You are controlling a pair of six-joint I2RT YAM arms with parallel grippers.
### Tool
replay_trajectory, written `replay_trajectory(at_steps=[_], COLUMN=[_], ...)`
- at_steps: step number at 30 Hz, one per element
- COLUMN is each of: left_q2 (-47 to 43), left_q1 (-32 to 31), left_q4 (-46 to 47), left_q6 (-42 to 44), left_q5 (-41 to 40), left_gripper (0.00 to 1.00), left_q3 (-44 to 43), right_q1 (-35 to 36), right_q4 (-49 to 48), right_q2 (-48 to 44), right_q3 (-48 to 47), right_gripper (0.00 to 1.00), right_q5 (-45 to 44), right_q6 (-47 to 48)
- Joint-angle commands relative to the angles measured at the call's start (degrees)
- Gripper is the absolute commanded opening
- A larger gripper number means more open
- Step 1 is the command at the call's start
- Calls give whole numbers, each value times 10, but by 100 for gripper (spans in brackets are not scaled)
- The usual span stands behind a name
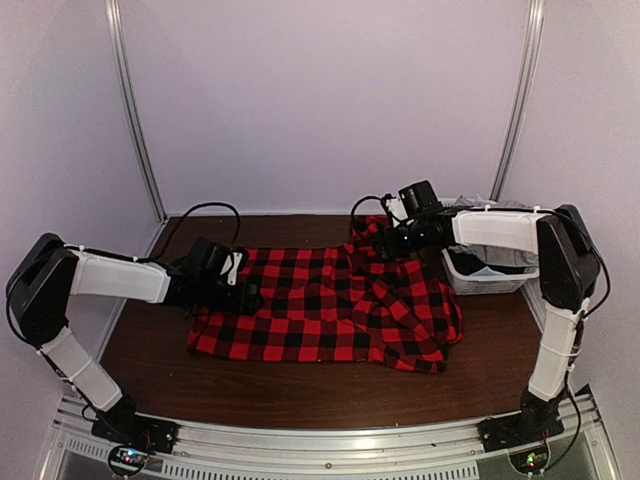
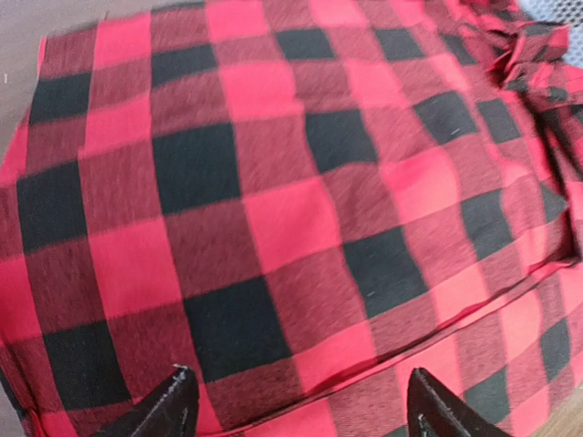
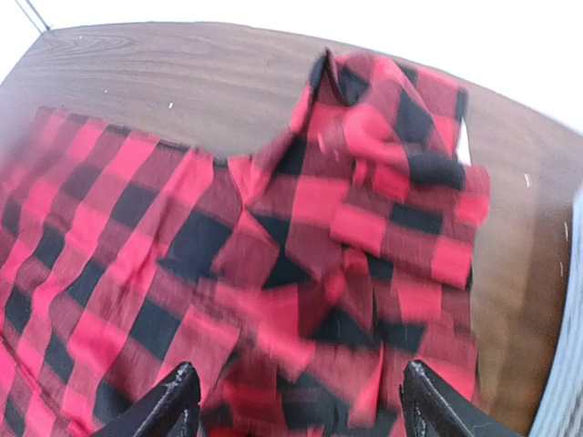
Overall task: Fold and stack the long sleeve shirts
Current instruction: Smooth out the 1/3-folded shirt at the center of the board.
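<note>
**Nothing gripped: flannel shirt (image 1: 320, 310) lies mid-table (image 1: 300, 385)**

My left fingers (image 2: 168, 405) are spread apart just above the shirt's flat part, nearer the left edge. My right fingers (image 3: 173, 401) gape too, over the bunched cloth toward the far right corner.

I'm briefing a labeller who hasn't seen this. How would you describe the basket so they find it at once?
Start at the dark wooden table, then go to its far right corner. There stands a white mesh basket, just past the crumpled end of the red-and-black checked shirt. Unlike the soft, patterned shirt, it is pale, rigid and latticed.
</note>
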State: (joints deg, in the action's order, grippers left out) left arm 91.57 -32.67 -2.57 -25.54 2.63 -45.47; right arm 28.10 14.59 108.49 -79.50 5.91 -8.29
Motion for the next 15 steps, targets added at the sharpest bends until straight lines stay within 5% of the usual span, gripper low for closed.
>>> replay_trajectory(at_steps=[1, 4, 8, 15], left_q2=[-25, -38, -54, -50], left_q1=[2, 3, 3, 2], left_q4=[21, 21, 41, 67], left_q6=[15, 17, 20, 24], left_q5=[24, 28, 30, 57], left_gripper=[82, 96, 98, 98], left_q3=[-21, -25, -27, -36], right_q1=[1, 1, 1, 1], right_q4=[19, 52, 72, 96], right_q2=[77, 119, 134, 131], right_q3=[-81, -130, -148, -167], right_gripper=[77, 74, 67, 26], right_q5=[7, 15, 30, 69], right_q6=[60, 76, 106, 122])
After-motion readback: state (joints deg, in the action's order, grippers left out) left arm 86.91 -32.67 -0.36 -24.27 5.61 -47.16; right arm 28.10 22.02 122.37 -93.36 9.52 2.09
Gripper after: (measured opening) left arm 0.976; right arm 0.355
